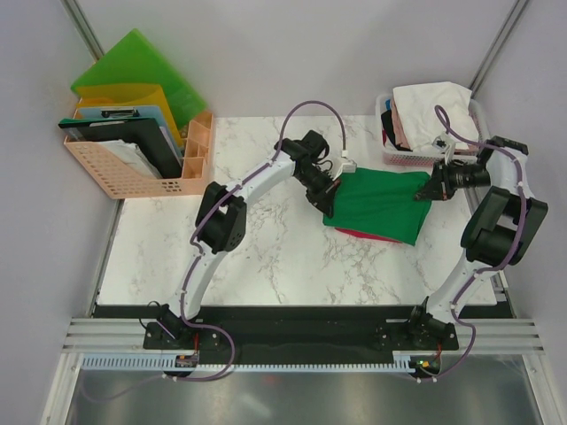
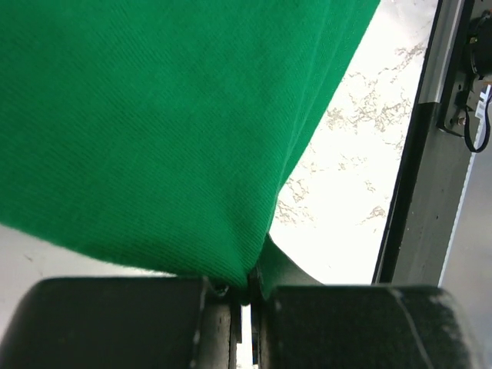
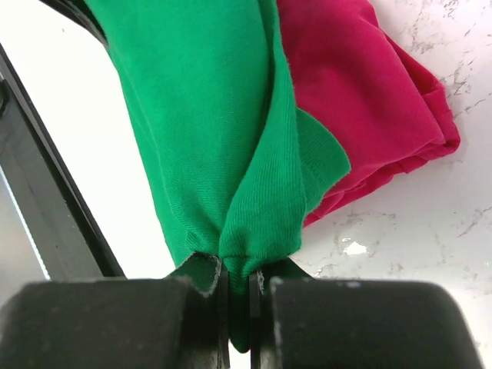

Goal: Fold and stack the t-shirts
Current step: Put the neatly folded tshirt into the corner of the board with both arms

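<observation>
walls [image 1: 266,53]: pale grey | table [image 1: 266,266]: white marble top, evenly lit | file rack [image 1: 111,177]: peach, table's back-left corner

A white marble bench [image 1: 257,257] is carrying a peach file rack [image 1: 133,181] at its far left corner, with a green folder [image 1: 142,66], a yellow folder [image 1: 133,96] and a clipboard [image 1: 115,124] standing in it. A white basket [image 1: 416,159] is sitting at the bench's far right corner.

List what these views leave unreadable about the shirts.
1. Top view: magenta-red t-shirt almost wholly covered by the green t-shirt; its fold unreadable.
2. Left wrist view: green cloth covers the frame's upper left, hiding whatever lies below.
3. Top view: basket garments beneath the white garment, buried.
</observation>
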`<state>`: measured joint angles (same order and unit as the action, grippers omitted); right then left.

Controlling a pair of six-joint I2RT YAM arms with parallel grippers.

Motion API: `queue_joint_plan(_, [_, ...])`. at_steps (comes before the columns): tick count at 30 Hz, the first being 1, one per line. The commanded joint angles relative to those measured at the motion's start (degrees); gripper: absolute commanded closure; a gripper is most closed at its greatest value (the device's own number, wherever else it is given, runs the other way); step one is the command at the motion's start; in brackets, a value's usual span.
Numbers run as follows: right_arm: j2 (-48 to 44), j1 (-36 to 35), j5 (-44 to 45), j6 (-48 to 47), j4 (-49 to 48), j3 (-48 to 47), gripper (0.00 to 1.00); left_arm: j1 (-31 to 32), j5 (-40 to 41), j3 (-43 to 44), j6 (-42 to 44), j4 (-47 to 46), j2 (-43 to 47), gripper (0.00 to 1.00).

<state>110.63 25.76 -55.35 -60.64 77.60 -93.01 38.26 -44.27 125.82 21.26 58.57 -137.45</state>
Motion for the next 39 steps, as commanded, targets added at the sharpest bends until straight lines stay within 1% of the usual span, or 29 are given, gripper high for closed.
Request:
queue_joint_plan(1, [1.4,0.9,-0.7,-5.4,6.0,0.4,1.0,-0.8,-1.1,3.1,-1.4,3.9,-3.1,0.98])
queue_joint_plan(9, [7.4,0.9,-0.7,-7.2,5.9,0.8,1.0,-0.7,0.2,3.0,-1.0,3.4,-4.7,0.98])
queue_joint_plan(16, [10.2,0.9,-0.7,-9.1,5.8,1.4,1.0,-0.7,1.2,2.7,-1.0,2.8,-5.8,0.98])
queue_joint_plan(22, [12.0,1.0,-1.4,-8.1,5.7,-1.9,1.0,-0.7,3.7,3.1,-2.1,1.3,-6.2,0.98])
queue_joint_plan(23, [12.4,1.0,-1.3,-7.9,5.6,-2.4,0.97,-0.7,4.3,3.9,-2.6,1.4,-6.9,0.96])
queue_joint_plan(24, [13.3,1.1,-1.2,-7.7,5.7,-2.9,0.85,-0.7,5.7,4.2,-2.7,1.4,-7.4,0.89])
queue_joint_plan(25, [13.6,1.1,-1.2,-7.9,5.6,-3.1,0.43,-0.7,5.9,4.3,-2.5,1.3,-7.7,0.7])
queue_joint_plan(26, [13.7,1.4,-1.4,-8.4,5.6,-2.8,0.28,-0.7,6.7,4.3,-2.7,1.2,-8.2,0.59])
queue_joint_plan(27, [13.4,1.5,-1.7,-9.0,5.6,-2.4,0.25,-0.7,7.1,4.2,-2.6,1.1,-8.4,0.51])
queue_joint_plan(28, [13.0,1.7,-1.9,-9.2,5.3,-1.1,0.13,-0.7,7.5,4.2,-2.5,1.1,-8.7,0.44])
queue_joint_plan(29, [12.3,2.0,-2.0,-9.5,4.9,-0.7,0.04,-0.7,8.2,3.9,-2.2,1.1,-8.9,0.42])
queue_joint_plan(30, [12.0,2.2,-1.6,-9.8,4.7,-0.3,0.02,-0.8,8.8,3.7,-2.2,0.9,-9.0,0.39])
queue_joint_plan(31, [11.7,2.4,-1.4,-9.8,4.6,0.4,0.02,-0.9,9.5,3.4,-2.0,0.8,-9.0,0.36])
queue_joint_plan(35, [9.2,5.3,-0.5,-10.5,4.7,1.3,0.02,-1.9,10.7,0.8,-0.9,-0.1,-7.3,0.35])
queue_joint_plan(36, [8.6,6.0,0.0,-10.9,4.8,1.6,0.02,-2.2,11.0,-0.3,-0.7,-0.6,-5.3,0.35])
queue_joint_plan(39, [5.2,10.0,0.4,-12.9,6.0,1.5,0.02,-4.3,12.2,-6.2,0.6,-2.0,-1.3,0.35])
